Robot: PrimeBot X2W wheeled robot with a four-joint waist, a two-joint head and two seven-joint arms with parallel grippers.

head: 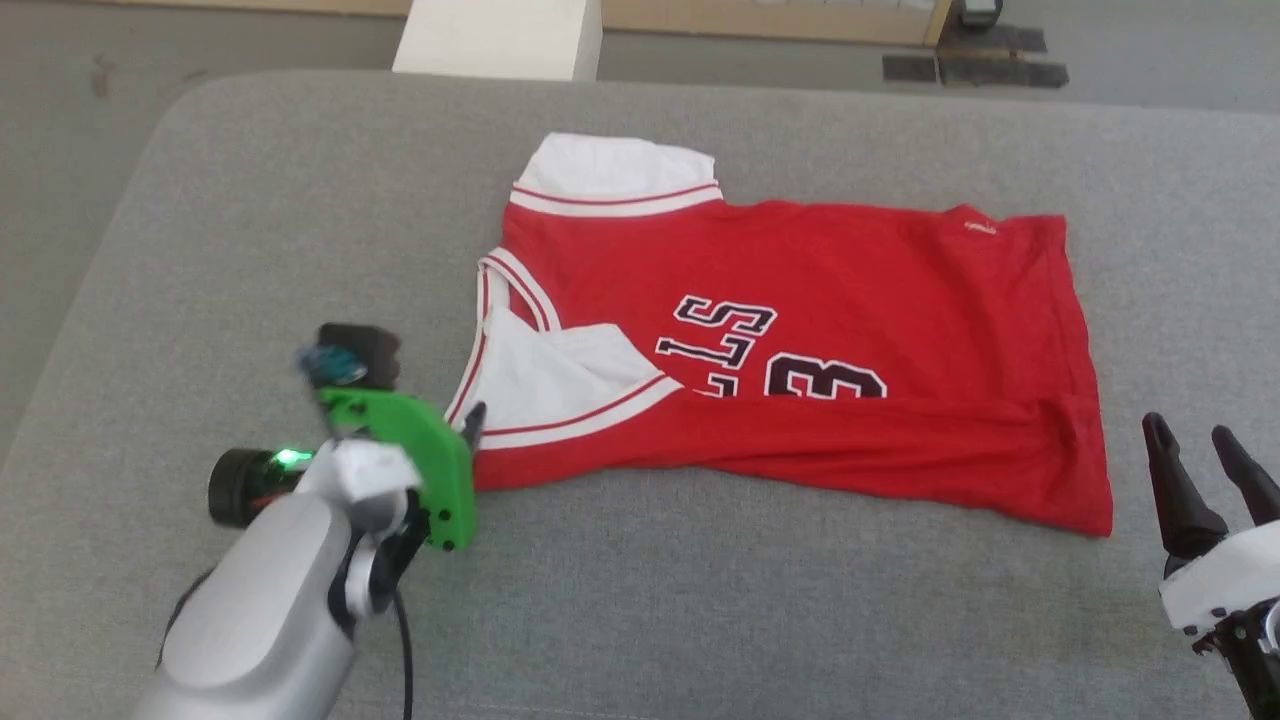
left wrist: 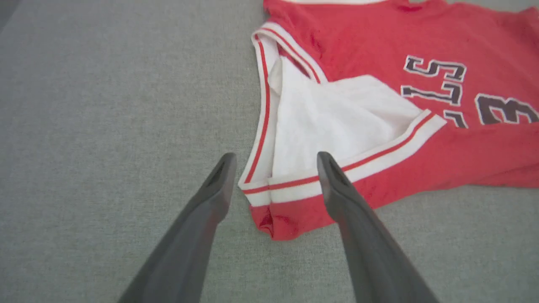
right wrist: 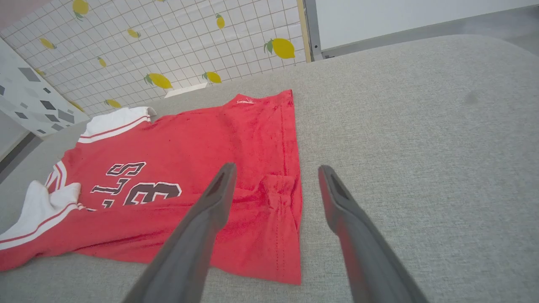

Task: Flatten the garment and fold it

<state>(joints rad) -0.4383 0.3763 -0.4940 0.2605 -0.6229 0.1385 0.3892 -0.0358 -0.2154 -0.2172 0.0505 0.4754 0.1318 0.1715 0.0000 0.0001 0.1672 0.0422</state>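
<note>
The garment (head: 850, 290) is a red jersey that lies sideways on the grey padded table (head: 250, 250), collar to the left and hem to the right. Its near long edge is folded up over the print, with a white sleeve (left wrist: 337, 118) lying on top. My left gripper (head: 470, 425) hovers open at the garment's near left corner, and its fingers straddle the striped sleeve trim (left wrist: 294, 183). Just off the near right hem corner (right wrist: 286, 252), my right gripper (head: 1188, 428) stands open and holds nothing.
A white block (head: 500, 35) stands beyond the table's far edge, with dark mats (head: 975, 60) on the floor at the far right. A lemon-patterned wall (right wrist: 168, 42) rises behind. Bare grey padding surrounds the garment on all sides.
</note>
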